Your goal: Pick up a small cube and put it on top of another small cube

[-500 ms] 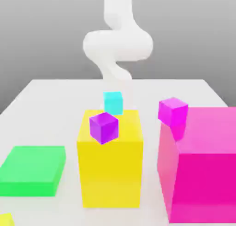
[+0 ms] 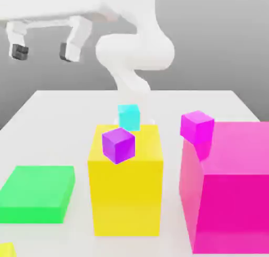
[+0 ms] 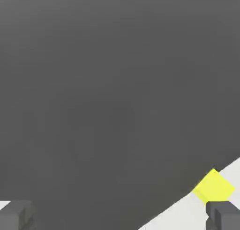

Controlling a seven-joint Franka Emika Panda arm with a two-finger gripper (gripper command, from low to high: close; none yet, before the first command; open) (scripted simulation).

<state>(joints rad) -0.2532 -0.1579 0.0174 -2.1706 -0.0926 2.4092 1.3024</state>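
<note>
Swung into sight since the earlier frame, the tool point(image 2: 44, 52) now hangs at about 10 o'clock in the exterior view; the blocks and cubes look unmoved. Its fingers stand wide apart with nothing between them, presumably so they can pass down either side of a cube. That height probably serves to keep the arm clear of the tall yellow block point(image 2: 126, 195) and the pink block point(image 2: 234, 209), at 4 o'clock.

Our small yellow cube point(image 2: 7, 249) lies between 7 and 8 o'clock, partly cut off by the frame, nearer the camera than the green slab point(image 2: 37, 190) at 8 o'clock. The hand view shows it on the white tabletop point(image 3: 180, 215), so the tool likely has to travel that way and line up before descending.

Near the centre are the cyan cube point(image 2: 128, 117) and purple cube point(image 2: 119, 146); the magenta cube point(image 2: 197, 127) is at 3 o'clock. Which should carry the yellow one, I cannot tell.
</note>
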